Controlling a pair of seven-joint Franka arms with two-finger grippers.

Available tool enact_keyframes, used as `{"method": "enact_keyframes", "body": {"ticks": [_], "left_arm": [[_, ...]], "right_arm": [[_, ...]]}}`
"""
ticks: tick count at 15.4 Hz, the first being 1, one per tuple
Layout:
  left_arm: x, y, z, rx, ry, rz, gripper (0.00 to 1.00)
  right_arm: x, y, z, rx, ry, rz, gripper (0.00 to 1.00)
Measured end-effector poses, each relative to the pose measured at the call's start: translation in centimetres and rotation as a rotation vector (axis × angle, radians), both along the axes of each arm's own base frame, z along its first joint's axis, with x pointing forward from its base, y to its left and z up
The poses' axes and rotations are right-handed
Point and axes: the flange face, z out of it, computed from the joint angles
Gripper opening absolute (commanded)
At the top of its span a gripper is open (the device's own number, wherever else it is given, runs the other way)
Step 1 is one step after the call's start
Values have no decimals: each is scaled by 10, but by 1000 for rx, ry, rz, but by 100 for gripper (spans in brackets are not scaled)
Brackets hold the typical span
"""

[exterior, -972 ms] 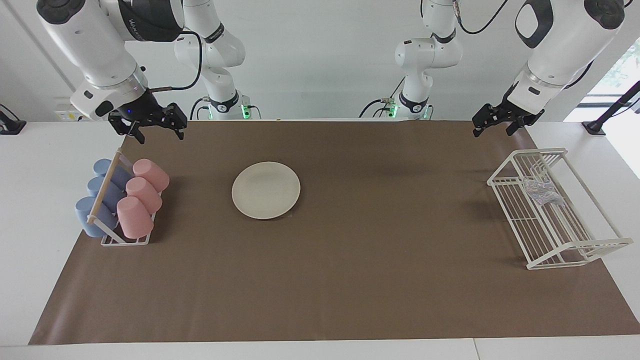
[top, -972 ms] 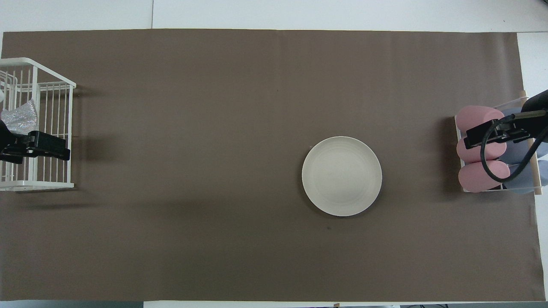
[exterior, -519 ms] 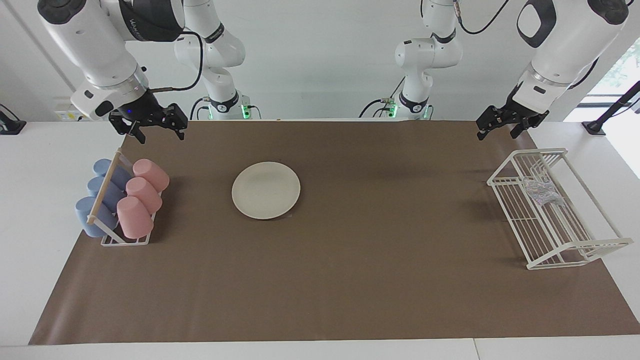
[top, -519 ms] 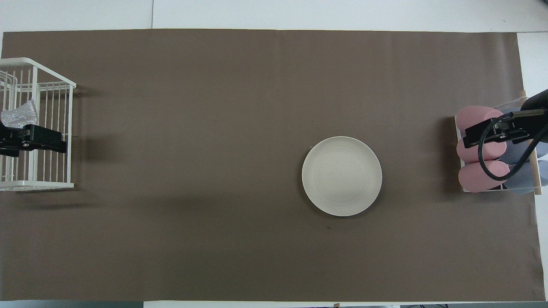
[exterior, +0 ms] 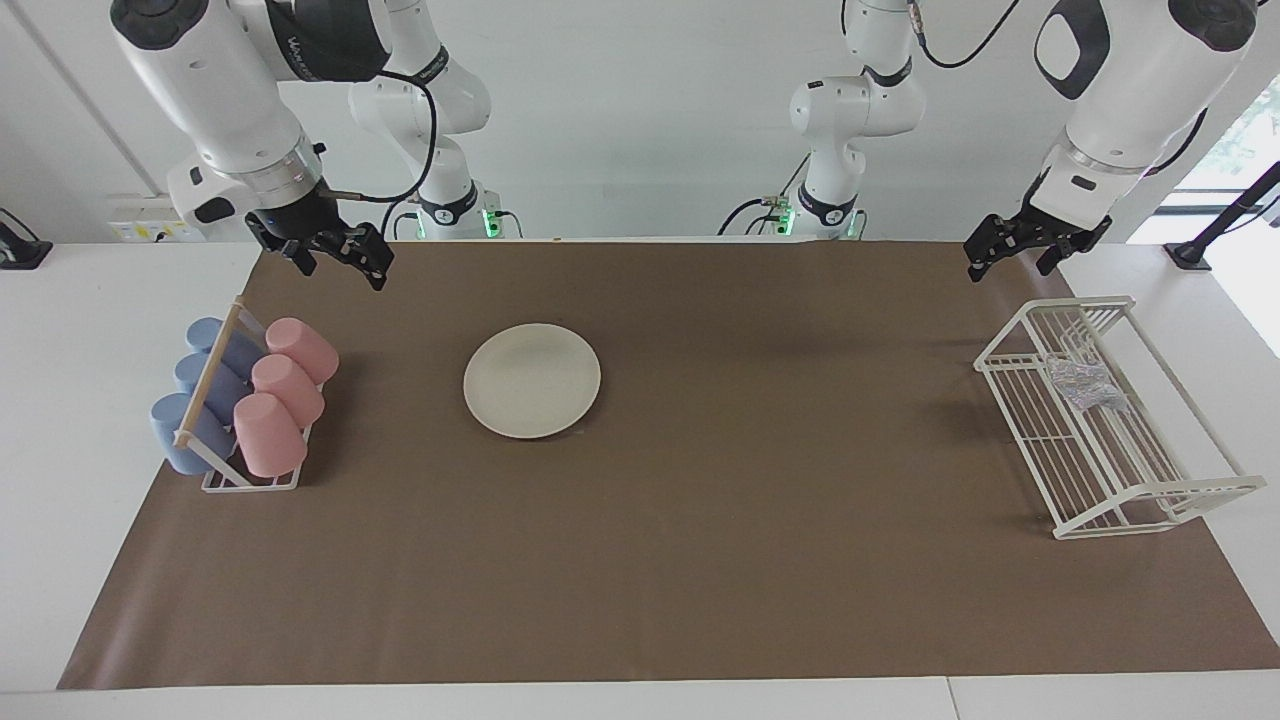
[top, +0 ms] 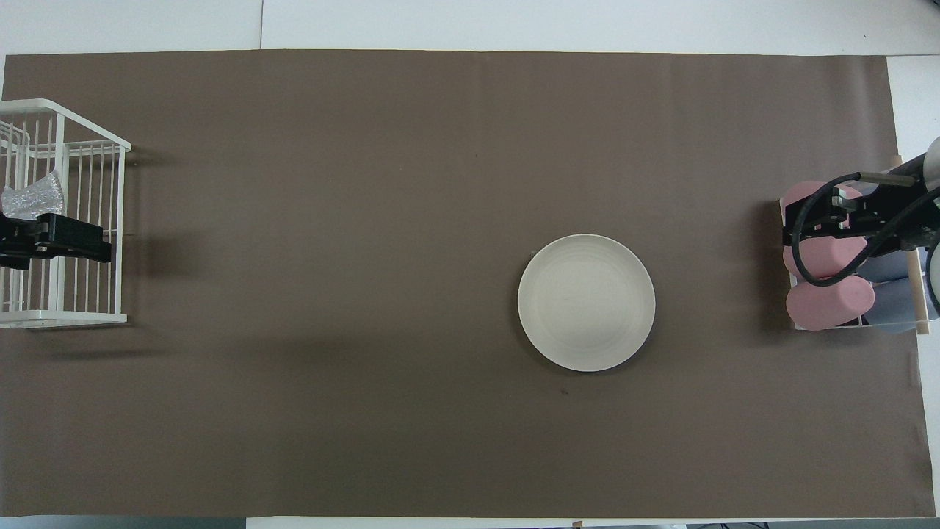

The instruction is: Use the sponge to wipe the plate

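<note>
On the counter, a brown mat (exterior: 700, 560) is lying flat and carrying everything.

At the right arm's end, a cup rack (exterior: 250, 478) is standing with three blue cups (exterior: 185, 430) and three pink cups (exterior: 268, 433) lying tilted in it. The right tool (exterior: 335, 262) is hanging in the air over the same end of the mat, well higher than that rack, with its fingers standing apart and holding nothing; in the overhead view it is covering part of the pink cups.

The plate (exterior: 532, 380) is sitting flat on the mat, toward the right arm's end of the middle, apart from the rack, with nothing on it.

At the left arm's end, a white wire basket (exterior: 1100, 480) is resting on the mat. The sponge is lying inside it, in the half nearer the robots, well apart from the plate. The left tool (exterior: 1015, 255) is hovering over the same end of the mat, well higher than the basket, its fingers spread open and empty, clear of the sponge.
</note>
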Motion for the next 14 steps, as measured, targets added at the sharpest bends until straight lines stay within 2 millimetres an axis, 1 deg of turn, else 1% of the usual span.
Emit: {"method": "enact_keyframes", "body": {"ticks": [4,7,9,10,13,14], "left_arm": [[4,-6,-8,162,0,-28,100],[18,-9,-24,307,-4,-75,100],[32,-16,-44,401,-11,-90,100],[42,-19,-58,443,-24,-88,100],[69,-18,-103,542,-30,-120,100],[75,-17,-114,565,-32,-134,100]], "right_arm": [[-3,8,-4,-22,13,-157,100],[-6,12,-8,-29,22,-191,100],[-9,12,-11,-34,30,-211,100],[-11,16,-12,-36,33,-220,100],[-16,42,-12,-48,33,-251,100],[-17,52,-11,-56,32,-295,100]]}}
